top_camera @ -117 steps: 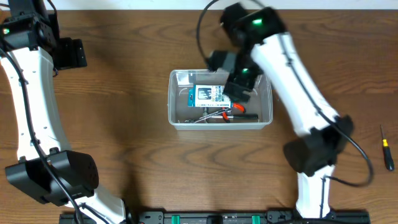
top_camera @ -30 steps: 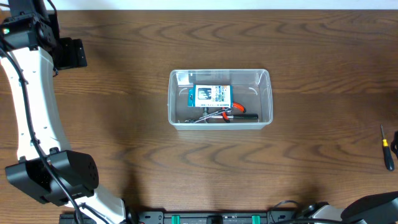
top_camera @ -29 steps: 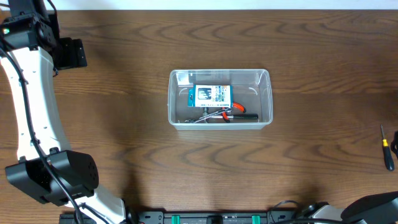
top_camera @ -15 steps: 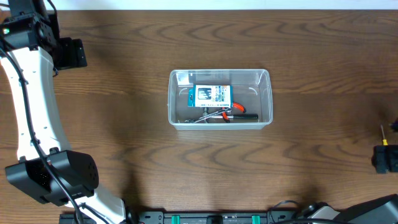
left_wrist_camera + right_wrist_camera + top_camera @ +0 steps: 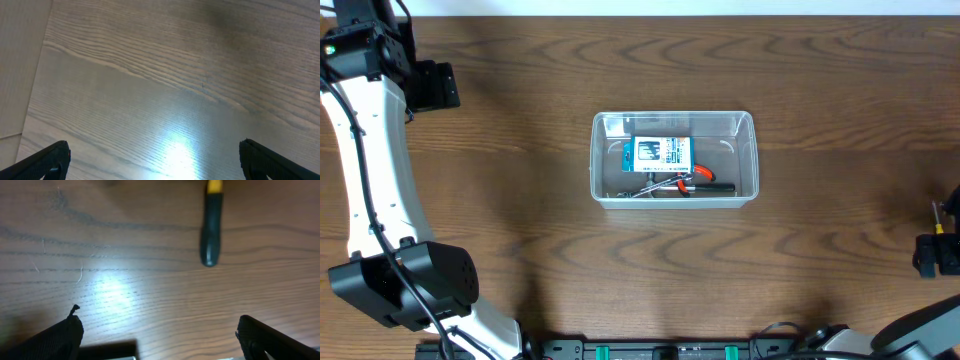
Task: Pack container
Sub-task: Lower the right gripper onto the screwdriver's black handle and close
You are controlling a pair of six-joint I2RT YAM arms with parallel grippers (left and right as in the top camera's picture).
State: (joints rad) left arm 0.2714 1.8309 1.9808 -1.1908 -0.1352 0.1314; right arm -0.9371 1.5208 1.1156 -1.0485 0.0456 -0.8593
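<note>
The container (image 5: 747, 150), a clear plastic tub, stands at the middle of the table. Inside it lie a blue-and-white box (image 5: 658, 152) and small tools with red grips (image 5: 685, 184). A black screwdriver with a yellow band (image 5: 936, 216) lies at the table's right edge. Its black handle (image 5: 210, 235) shows ahead of my right gripper (image 5: 160, 337), which is open and holds nothing. In the overhead view my right gripper (image 5: 938, 255) sits over the screwdriver's handle. My left gripper (image 5: 155, 160) is open over bare wood, at the far left of the table (image 5: 432, 86).
The left arm (image 5: 375, 180) runs along the table's left side. A pale wall or panel (image 5: 17, 65) borders the wood in the left wrist view. A dark rail (image 5: 660, 350) lines the front edge.
My right arm left the container, went out of view, and has come back in at the right edge, over the screwdriver. The left arm has not moved.
</note>
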